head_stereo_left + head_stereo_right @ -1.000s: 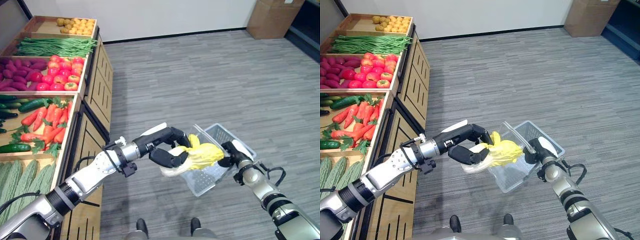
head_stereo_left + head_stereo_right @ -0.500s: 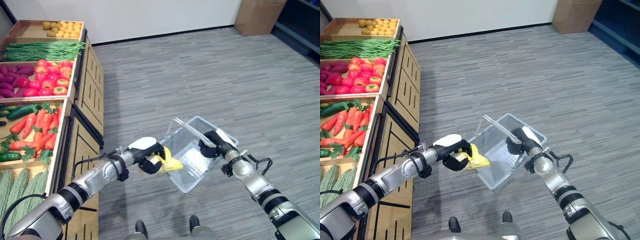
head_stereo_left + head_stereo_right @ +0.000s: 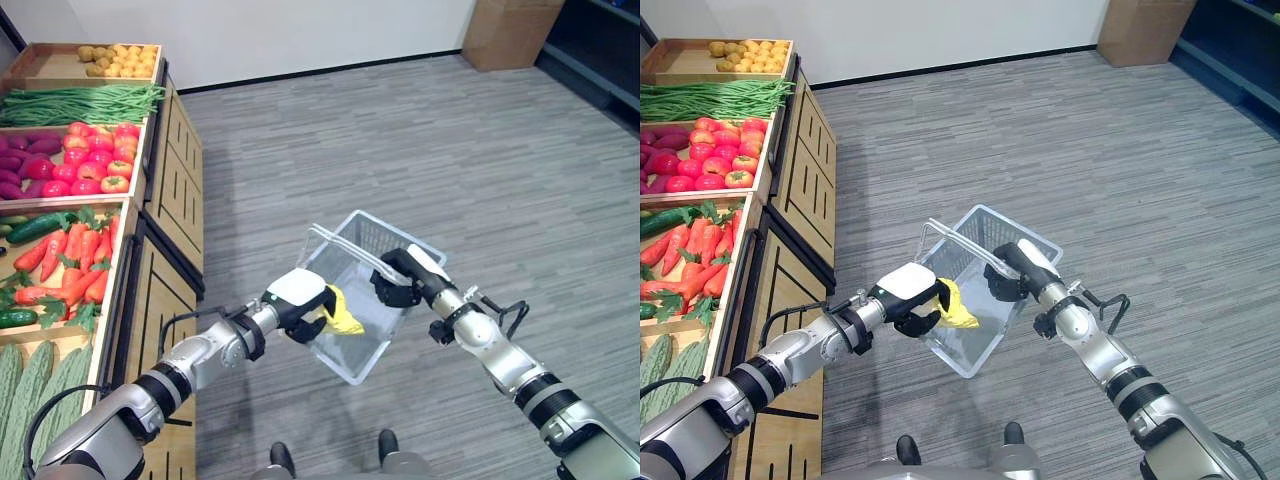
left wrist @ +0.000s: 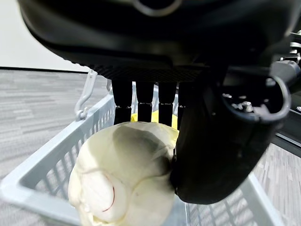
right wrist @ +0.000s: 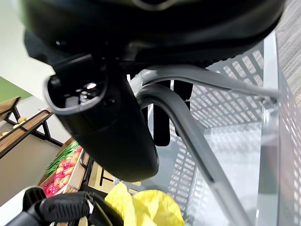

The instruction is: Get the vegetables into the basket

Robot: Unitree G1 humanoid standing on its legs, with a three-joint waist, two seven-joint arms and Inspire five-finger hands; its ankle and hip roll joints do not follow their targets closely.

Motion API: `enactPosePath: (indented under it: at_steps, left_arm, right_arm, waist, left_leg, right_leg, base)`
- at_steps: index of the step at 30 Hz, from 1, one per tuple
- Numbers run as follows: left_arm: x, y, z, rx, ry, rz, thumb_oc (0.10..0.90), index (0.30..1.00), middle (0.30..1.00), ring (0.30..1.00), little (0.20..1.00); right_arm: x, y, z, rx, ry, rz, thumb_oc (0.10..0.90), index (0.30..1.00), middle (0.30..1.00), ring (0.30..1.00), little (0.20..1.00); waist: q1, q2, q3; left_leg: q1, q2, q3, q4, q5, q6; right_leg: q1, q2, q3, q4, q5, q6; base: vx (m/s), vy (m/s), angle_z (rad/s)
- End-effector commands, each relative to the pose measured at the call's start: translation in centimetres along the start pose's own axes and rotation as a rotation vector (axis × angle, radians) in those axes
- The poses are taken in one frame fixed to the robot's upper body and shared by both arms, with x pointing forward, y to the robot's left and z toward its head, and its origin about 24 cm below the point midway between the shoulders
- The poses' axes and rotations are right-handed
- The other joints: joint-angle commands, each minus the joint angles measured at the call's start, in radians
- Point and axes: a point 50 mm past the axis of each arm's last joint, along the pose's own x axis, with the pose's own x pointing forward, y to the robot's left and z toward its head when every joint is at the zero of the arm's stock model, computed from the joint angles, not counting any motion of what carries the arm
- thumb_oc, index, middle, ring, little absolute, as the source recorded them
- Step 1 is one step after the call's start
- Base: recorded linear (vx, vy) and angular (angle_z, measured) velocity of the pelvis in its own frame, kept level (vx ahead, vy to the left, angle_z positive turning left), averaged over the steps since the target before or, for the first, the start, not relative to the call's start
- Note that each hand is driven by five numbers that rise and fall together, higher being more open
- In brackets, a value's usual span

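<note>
A yellow napa cabbage is gripped by the left hand at the near rim of the grey basket, whose handle is clasped by the right hand.

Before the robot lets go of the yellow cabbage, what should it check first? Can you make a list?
1. Left hand has its fingers curled round the cabbage: ok.
2. Right hand grips the basket's handle: ok.
3. Cabbage is over the basket opening: its leafy end is past the near rim, the pale base looks level with the rim: cannot tell.
4. Room inside the basket: looks empty: ok.
5. Basket held level: it tilts: not ok.
</note>
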Motion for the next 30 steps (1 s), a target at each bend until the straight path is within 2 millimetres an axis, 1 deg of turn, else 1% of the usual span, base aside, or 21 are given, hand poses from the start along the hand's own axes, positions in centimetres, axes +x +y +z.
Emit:
enactPosePath:
  at_steps: [1, 4, 5, 8, 10, 12, 13, 17, 19, 20, 24, 26, 27, 28, 30]
  left_arm:
    - [2.4, 6.0, 0.6, 0.062, -0.075, 0.253, 0.400, 0.300, 0.300, 0.300, 0.300]
    - [2.4, 5.7, 0.7, 0.067, -0.074, 0.259, 0.400, 0.300, 0.300, 0.300, 0.300]
    - [2.4, 5.2, 0.6, 0.075, -0.058, 0.249, 0.900, 1.000, 1.000, 1.000, 1.000]
    - [2.5, 4.2, 0.7, 0.047, -0.040, 0.237, 0.900, 1.000, 1.000, 1.000, 1.000]
    - [2.5, 4.1, 0.7, 0.041, -0.036, 0.238, 0.900, 1.000, 1.000, 1.000, 1.000]
    - [2.2, 3.5, 0.7, 0.005, -0.021, 0.234, 0.900, 1.000, 1.000, 1.000, 1.000]
    - [2.2, 3.5, 0.7, 0.005, -0.021, 0.234, 0.900, 1.000, 1.000, 1.000, 1.000]
    - [1.6, 2.8, 0.1, -0.117, 0.035, 0.266, 0.900, 1.000, 1.000, 1.000, 1.000]
    - [1.1, 2.3, 0.0, -0.226, 0.070, 0.298, 0.900, 1.000, 1.000, 1.000, 1.000]
    - [0.9, 2.2, -0.1, -0.252, 0.078, 0.308, 0.900, 1.000, 1.000, 1.000, 1.000]
    - [-0.8, 2.1, 0.2, -0.446, 0.081, 0.374, 0.900, 1.000, 1.000, 1.000, 1.000]
    - [-2.5, 2.3, 0.3, -0.577, 0.070, 0.414, 0.900, 1.000, 1.000, 1.000, 1.000]
    - [-3.3, 2.3, 0.2, -0.619, 0.073, 0.425, 0.900, 1.000, 1.000, 1.000, 1.000]
    - [-4.3, 2.1, -0.2, -0.698, 0.090, 0.440, 0.900, 1.000, 1.000, 1.000, 1.000]
    - [-6.0, 2.0, -0.7, -0.755, 0.121, 0.458, 0.900, 1.000, 1.000, 1.000, 1.000]
  right_arm:
    - [1.4, -3.6, 8.9, 0.060, -0.451, -0.125, 0.400, 0.300, 0.300, 0.300, 0.300]
    - [1.4, -3.3, 9.2, 0.067, -0.467, -0.115, 0.400, 0.300, 0.300, 0.300, 0.300]
    - [1.3, -3.0, 9.3, 0.073, -0.473, -0.110, 0.400, 0.300, 0.300, 0.300, 0.300]
    - [1.1, -2.8, 9.0, 0.069, -0.468, -0.110, 0.400, 0.300, 0.300, 0.300, 0.300]
    - [1.0, -2.7, 8.9, 0.069, -0.460, -0.111, 0.400, 0.300, 0.300, 0.300, 0.300]
    - [0.9, -2.6, 7.9, 0.078, -0.422, -0.126, 0.400, 0.300, 0.300, 0.300, 0.300]
    - [0.9, -2.6, 7.9, 0.078, -0.421, -0.126, 0.400, 0.300, 0.300, 0.300, 0.300]
    - [0.6, -2.8, 6.1, 0.103, -0.348, -0.181, 0.400, 0.300, 0.300, 0.300, 0.300]
    - [0.4, -2.7, 5.0, 0.109, -0.299, -0.204, 0.400, 0.300, 0.300, 0.300, 0.300]
    - [0.3, -2.6, 4.7, 0.110, -0.283, -0.213, 0.400, 0.300, 0.300, 0.300, 0.300]
    - [-0.7, -3.1, 2.2, 0.117, -0.184, -0.284, 0.400, 0.300, 0.300, 0.300, 0.300]
    - [-1.9, -3.7, 0.5, 0.123, -0.117, -0.343, 0.400, 0.300, 0.300, 0.300, 0.300]
    - [-2.3, -3.8, -0.1, 0.122, -0.094, -0.359, 0.400, 0.300, 0.300, 0.300, 0.300]
    - [-3.0, -4.2, -1.1, 0.118, -0.056, -0.388, 0.400, 0.300, 0.300, 0.300, 0.300]
    - [-4.0, -4.8, -2.5, 0.109, 0.006, -0.426, 0.400, 0.300, 0.300, 0.300, 0.300]
  waist:
    - [0.013, -0.041, -0.076]
    - [0.012, -0.041, -0.076]
    - [0.011, -0.041, -0.077]
    - [0.011, -0.041, -0.078]
    - [0.011, -0.041, -0.079]
    - [0.015, -0.042, -0.080]
    - [0.015, -0.042, -0.080]
    - [0.017, -0.042, -0.080]
    - [0.020, -0.043, -0.078]
    - [0.021, -0.044, -0.079]
    - [0.033, -0.047, -0.076]
    - [0.042, -0.047, -0.072]
    - [0.045, -0.047, -0.071]
    - [0.048, -0.046, -0.068]
    - [0.056, -0.044, -0.064]
  left_leg:
    - [0.065, 0.011, -0.046, 0.001, -0.091, -0.058]
    - [0.066, 0.011, -0.047, 0.001, -0.091, -0.058]
    - [0.066, 0.010, -0.047, 0.001, -0.092, -0.058]
    - [0.064, 0.010, -0.050, 0.001, -0.093, -0.057]
    - [0.064, 0.010, -0.050, 0.001, -0.093, -0.057]
    - [0.066, 0.010, -0.051, 0.001, -0.093, -0.056]
    - [0.066, 0.010, -0.051, 0.001, -0.093, -0.056]
    - [0.066, 0.010, -0.055, 0.001, -0.092, -0.056]
    - [0.066, 0.010, -0.059, 0.001, -0.091, -0.056]
    - [0.066, 0.010, -0.061, 0.001, -0.091, -0.056]
    - [0.066, 0.011, -0.069, 0.001, -0.090, -0.054]
    - [0.064, 0.011, -0.076, 0.001, -0.089, -0.052]
    - [0.063, 0.011, -0.079, 0.001, -0.089, -0.051]
    - [0.062, 0.010, -0.082, 0.001, -0.089, -0.050]
    - [0.060, 0.009, -0.089, 0.001, -0.087, -0.048]
  right_leg:
    - [0.027, -0.012, -0.029, 0.001, -0.083, 0.052]
    - [0.028, -0.013, -0.030, 0.001, -0.083, 0.052]
    - [0.028, -0.013, -0.030, 0.001, -0.084, 0.052]
    - [0.028, -0.013, -0.031, 0.001, -0.085, 0.051]
    - [0.028, -0.013, -0.031, 0.001, -0.085, 0.051]
    - [0.031, -0.013, -0.035, 0.001, -0.086, 0.049]
    - [0.031, -0.012, -0.035, 0.001, -0.087, 0.049]
    - [0.036, -0.011, -0.040, 0.001, -0.089, 0.047]
    - [0.038, -0.011, -0.042, 0.001, -0.089, 0.045]
    - [0.038, -0.010, -0.042, 0.001, -0.089, 0.045]
    - [0.040, -0.009, -0.045, 0.001, -0.090, 0.041]
    - [0.042, -0.009, -0.050, 0.001, -0.091, 0.040]
    - [0.042, -0.010, -0.051, 0.001, -0.091, 0.040]
    - [0.043, -0.010, -0.053, 0.001, -0.090, 0.039]
    - [0.043, -0.011, -0.056, 0.001, -0.090, 0.038]
  base:
    - [0.00, 0.000, 0.00]
    - [0.00, 0.000, 0.00]
    - [0.00, 0.000, 0.00]
    - [0.00, 0.000, 0.00]
    - [0.00, 0.000, 0.00]
    - [0.00, 0.000, 0.00]
    - [0.00, 0.000, 0.00]
    - [0.00, -0.002, 0.01]
    - [0.00, -0.010, 0.04]
    - [0.00, 0.000, 0.00]
    - [0.00, 0.000, 0.00]
    - [0.00, 0.000, 0.00]
    - [0.00, -0.010, 0.04]
    - [0.00, -0.005, 0.05]
    - [0.00, 0.001, 0.04]
